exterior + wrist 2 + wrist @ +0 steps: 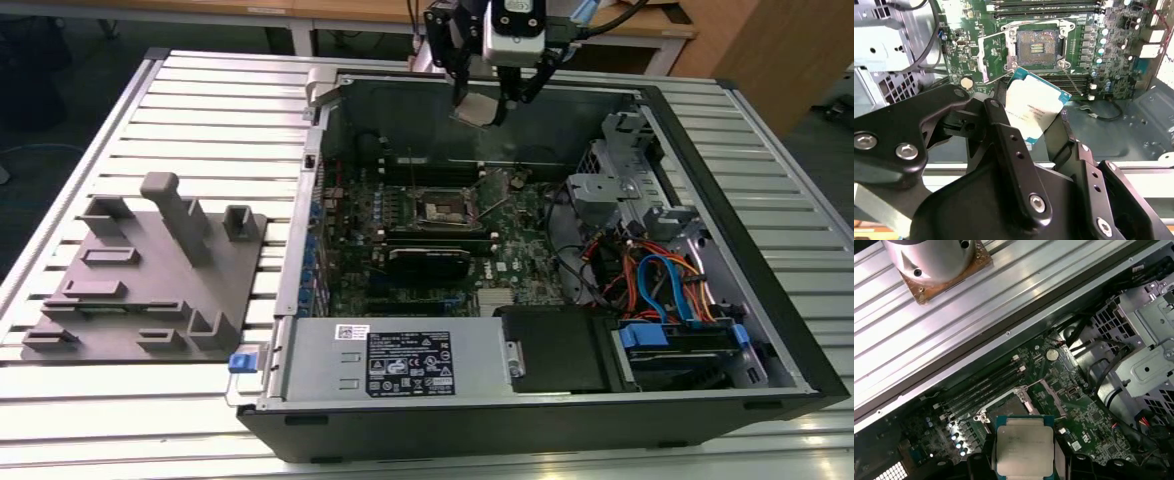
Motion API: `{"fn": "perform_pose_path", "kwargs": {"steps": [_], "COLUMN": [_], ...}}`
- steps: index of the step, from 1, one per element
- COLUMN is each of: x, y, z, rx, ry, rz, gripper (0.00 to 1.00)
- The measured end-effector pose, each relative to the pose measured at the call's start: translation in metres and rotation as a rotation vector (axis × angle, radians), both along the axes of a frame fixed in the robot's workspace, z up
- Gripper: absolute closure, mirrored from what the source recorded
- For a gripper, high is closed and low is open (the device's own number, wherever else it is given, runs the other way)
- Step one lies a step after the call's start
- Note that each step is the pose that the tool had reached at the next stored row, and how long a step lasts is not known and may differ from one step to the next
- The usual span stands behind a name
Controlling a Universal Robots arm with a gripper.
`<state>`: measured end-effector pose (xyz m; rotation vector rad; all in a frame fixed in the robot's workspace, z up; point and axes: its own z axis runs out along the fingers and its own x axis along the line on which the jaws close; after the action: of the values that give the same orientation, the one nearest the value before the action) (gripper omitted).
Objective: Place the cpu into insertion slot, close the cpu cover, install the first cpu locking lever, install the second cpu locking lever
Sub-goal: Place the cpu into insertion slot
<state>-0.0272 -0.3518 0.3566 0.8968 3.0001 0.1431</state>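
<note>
Chip [1034,111] hangs pinched by two opposite edges in the gripper [487,103], above the far edge of the open computer case [534,445], well apart from the bare socket [1037,47]. It looks light, stiff and thin, with a probably delicate underside, so the edges suit the hold.

cpu [478,112]: small flat square, dull silver-grey lid with print, green edge showing in the second wrist view [1036,107]. Clamped by its edges in the gripper [487,100], tilted, up in the air over the back of the open case, well clear of the board.
slot [1036,46]: dark square recess in the green board, thin metal frame around it, bare.
cover [982,55]: thin silvery frame plate, swung open, just beside slot.
</note>
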Motion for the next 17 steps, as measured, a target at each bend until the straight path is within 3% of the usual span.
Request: {"fn": "perform_pose_path", "kwargs": {"steps": [17], "x": [0.0000], "y": [0.0000], "z": [-0.0001], "rx": [-0.0001], "ry": [0.0000], "rz": [-0.014], "gripper": [0.46]}}
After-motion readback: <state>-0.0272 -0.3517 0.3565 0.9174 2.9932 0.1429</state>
